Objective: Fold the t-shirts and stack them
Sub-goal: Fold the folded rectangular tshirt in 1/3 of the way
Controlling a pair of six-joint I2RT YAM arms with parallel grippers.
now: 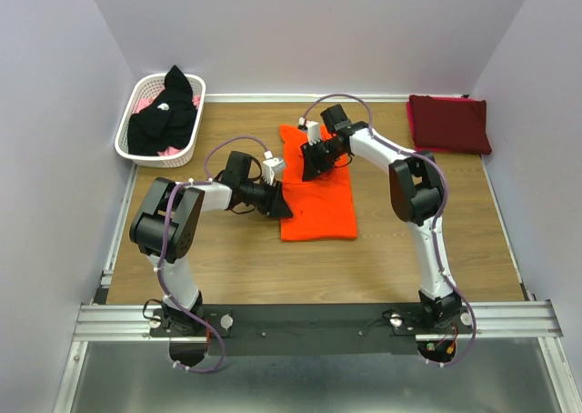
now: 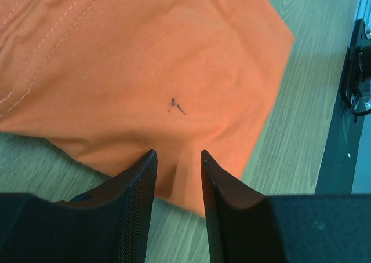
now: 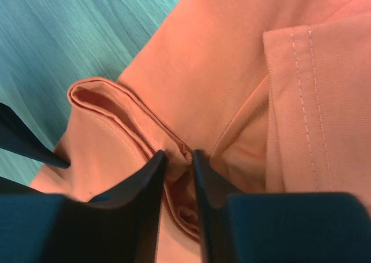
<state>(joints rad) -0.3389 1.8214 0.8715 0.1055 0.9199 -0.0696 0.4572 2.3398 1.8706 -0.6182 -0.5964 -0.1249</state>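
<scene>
1. Nearest to us, both arms are bolted to the rail at the near edge of the table.

2. The left gripper is at the left edge of the orange shirt. In its wrist view the jaws stand parted. The cloth lies flat beneath and between the tips, and no fold is raised into the gap. We read this hand as released. We cannot tell whether the tips touch the cloth.

3. The orange shirt lies on the middle of the table as a long rectangle running near to far. In the left wrist view a small dark mark shows on its surface.

4. The right gripper is over the far half of the orange shirt. In its wrist view the jaws are closed narrowly on a bunched fold of orange cloth, so this hand is grasping the shirt. A stitched hem lies just to the right of the jaws.

5. At the far right corner the maroon shirt lies folded flat, well apart from the orange one.

6. At the far left corner stands the basket. The black shirt is heaped inside it and rises above the rim. Some pink cloth shows beside it.
</scene>
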